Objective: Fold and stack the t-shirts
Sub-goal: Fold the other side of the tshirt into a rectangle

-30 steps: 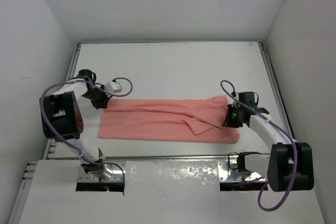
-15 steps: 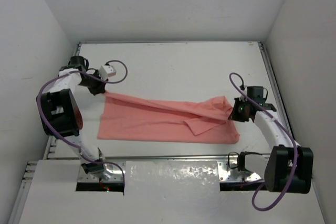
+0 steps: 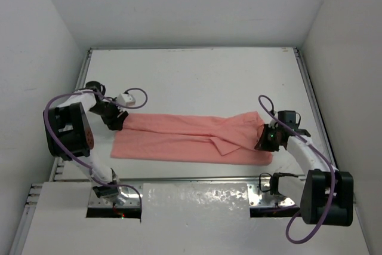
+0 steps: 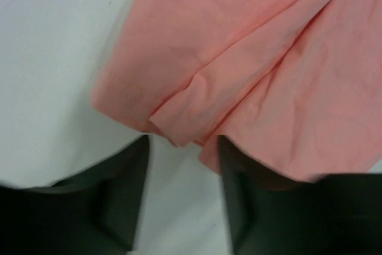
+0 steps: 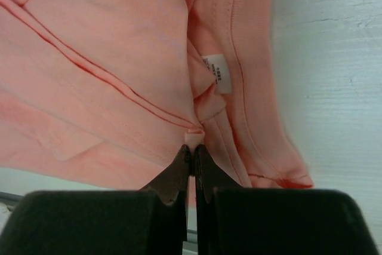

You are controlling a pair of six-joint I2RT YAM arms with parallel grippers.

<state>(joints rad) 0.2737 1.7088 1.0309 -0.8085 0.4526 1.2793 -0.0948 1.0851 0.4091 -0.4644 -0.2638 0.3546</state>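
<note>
We were mid-fold: left pincer (image 4: 182,143) stood released, t-shirt (image 3: 185,138) corner just ahead; right pincer (image 5: 193,150) clenched a fold. Next likely needed a left regrasp.

Label (image 5: 216,73) on t-shirt (image 5: 101,52): print illegibly small.

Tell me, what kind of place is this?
Probably a robot lab's test booth: plain white walls box in a table, a left arm and a right arm sit bolted at its edge, with one t-shirt to fold.
</note>
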